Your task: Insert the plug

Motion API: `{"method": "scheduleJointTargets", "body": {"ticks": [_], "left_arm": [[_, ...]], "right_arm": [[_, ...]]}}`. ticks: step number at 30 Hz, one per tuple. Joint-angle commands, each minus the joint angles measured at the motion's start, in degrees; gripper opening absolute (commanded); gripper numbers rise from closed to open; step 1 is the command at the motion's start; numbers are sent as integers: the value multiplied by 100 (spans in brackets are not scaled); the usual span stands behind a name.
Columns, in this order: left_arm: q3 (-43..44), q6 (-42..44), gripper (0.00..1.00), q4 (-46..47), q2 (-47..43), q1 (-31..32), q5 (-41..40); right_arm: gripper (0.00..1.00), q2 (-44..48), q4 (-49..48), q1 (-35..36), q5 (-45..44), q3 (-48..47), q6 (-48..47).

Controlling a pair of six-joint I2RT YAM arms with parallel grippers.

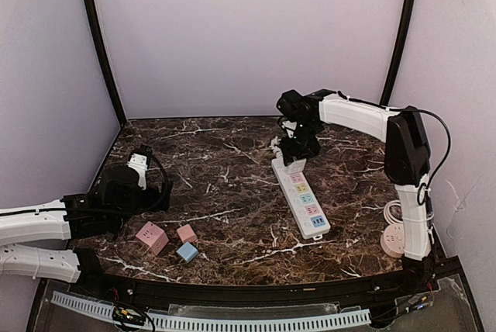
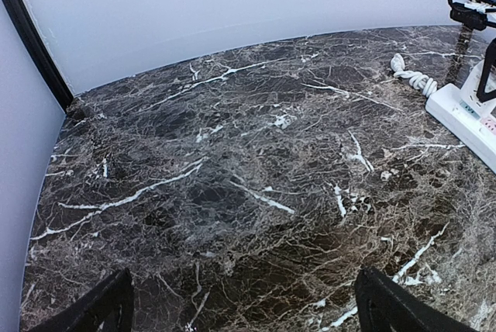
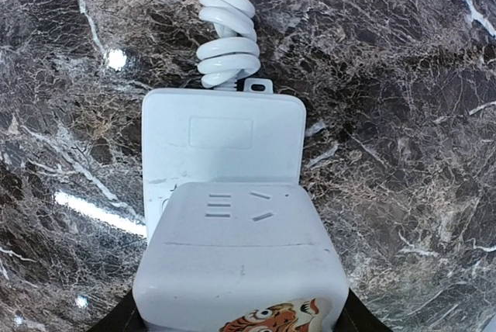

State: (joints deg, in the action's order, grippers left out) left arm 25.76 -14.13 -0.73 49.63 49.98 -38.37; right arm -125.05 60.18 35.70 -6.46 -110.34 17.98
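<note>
White tiger-sticker plug (image 3: pixel 240 258) up close, hiding most of the right claw (image 1: pixel 296 157) clenched on its sides, over the cord end of the power strip (image 3: pixel 221 140), prongs unseen, left claw (image 2: pixel 244 301) wide apart, empty.

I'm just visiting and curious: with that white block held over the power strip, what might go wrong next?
The white block in the right tool hides the part of the strip beneath it, and its pins are out of sight, so they might miss the holes and jam. The power strip lies loose on the marble table, and the open left tool is not steadying it, so an off-centre push could slide it.
</note>
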Motion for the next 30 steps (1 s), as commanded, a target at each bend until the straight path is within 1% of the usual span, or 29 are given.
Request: {"method": "scheduleJointTargets", "body": {"ticks": [1, 3, 12, 20, 30], "left_arm": [[-95, -11, 100, 32, -93, -32, 39], [-101, -22, 99, 33, -113, -32, 52], [-111, -2, 99, 48, -111, -33, 65], [-114, -2, 100, 53, -120, -32, 67], [-115, -6, 99, 52, -123, -32, 75]], "right_arm": [[0, -366, 646, -235, -151, 128, 237], [0, -345, 721, -248, -270, 73, 235], [0, -39, 659, -166, -5, -4, -197], [0, 275, 838, -104, -57, -215, -119], [0, 198, 536, -118, -7, 147, -168]]}}
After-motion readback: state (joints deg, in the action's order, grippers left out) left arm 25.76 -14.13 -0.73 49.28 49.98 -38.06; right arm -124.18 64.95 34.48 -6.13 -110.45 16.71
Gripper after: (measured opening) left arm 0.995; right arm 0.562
